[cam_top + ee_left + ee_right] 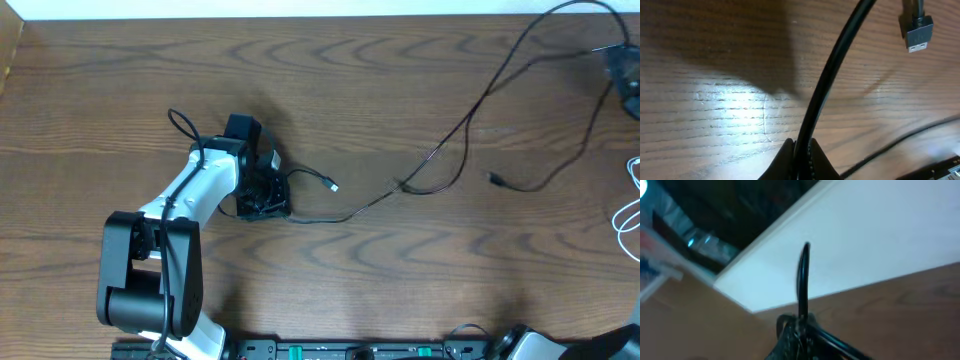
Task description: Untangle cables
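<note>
Your left gripper (801, 159), left of centre, is clamped on the black cable (826, 82) near its plug (916, 35). Your right gripper (799, 330), at the far right, is closed on the same cord. The white cable (630, 205) lies apart at the right edge, so separation looks largely done. What seems left is a crossing in the black cord mid-table. The table (300, 80) is bare wood grain, with a white wall (880, 240) beyond its far edge.
</note>
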`<state>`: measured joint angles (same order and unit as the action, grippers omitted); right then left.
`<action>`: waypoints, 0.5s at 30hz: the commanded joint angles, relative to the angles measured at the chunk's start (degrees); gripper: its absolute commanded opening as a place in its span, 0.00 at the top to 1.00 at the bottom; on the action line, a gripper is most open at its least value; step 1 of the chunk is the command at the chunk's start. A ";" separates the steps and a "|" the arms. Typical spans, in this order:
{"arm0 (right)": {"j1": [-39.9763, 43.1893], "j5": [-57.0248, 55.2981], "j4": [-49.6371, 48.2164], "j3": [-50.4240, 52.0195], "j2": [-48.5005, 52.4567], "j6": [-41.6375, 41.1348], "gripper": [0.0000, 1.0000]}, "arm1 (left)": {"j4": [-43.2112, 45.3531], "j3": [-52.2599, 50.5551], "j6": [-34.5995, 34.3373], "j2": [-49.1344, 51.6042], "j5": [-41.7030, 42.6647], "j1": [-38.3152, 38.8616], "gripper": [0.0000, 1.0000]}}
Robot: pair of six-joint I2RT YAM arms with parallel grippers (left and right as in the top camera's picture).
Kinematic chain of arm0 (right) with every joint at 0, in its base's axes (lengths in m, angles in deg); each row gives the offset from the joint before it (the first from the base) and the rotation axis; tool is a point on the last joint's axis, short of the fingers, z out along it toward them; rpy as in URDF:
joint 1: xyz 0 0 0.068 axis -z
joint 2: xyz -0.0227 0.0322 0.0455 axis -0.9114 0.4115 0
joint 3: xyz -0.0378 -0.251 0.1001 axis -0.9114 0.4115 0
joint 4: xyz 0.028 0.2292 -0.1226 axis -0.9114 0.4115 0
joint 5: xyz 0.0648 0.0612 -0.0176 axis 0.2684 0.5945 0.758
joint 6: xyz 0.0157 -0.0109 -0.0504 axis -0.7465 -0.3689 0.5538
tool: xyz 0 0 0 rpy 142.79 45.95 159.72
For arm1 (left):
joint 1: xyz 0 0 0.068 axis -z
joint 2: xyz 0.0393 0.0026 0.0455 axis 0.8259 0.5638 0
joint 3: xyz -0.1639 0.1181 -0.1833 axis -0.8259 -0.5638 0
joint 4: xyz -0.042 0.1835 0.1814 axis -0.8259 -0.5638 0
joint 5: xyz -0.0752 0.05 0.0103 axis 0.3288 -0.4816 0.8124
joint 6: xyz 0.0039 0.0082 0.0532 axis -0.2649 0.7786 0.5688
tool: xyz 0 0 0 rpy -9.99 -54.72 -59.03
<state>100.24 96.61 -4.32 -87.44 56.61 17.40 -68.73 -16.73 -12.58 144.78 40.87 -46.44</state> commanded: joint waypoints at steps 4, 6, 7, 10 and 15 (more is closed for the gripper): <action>9.27 -4.15 -5.40 -0.59 -0.35 -15.43 0.99 | -0.07 -0.17 0.79 0.26 -0.72 0.13 0.92; 11.47 -6.25 -5.31 -0.59 -0.35 -18.56 0.99 | -0.07 -0.17 0.79 0.26 -0.74 0.13 0.93; 12.33 -7.19 -5.18 -0.59 -0.35 -19.65 0.99 | -0.07 -0.17 0.79 0.26 -0.74 0.13 0.92; 13.97 -9.05 -5.07 -0.57 -0.35 -22.36 0.99 | -0.07 -0.17 0.79 0.26 -0.72 0.13 0.93; 14.53 -9.53 -5.07 -0.57 -0.33 -21.18 0.99 | -0.07 -0.17 0.76 0.26 -0.72 0.13 0.92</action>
<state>114.52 88.42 -9.28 -87.46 56.72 -2.75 -68.64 -16.73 -12.56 144.82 40.84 -46.44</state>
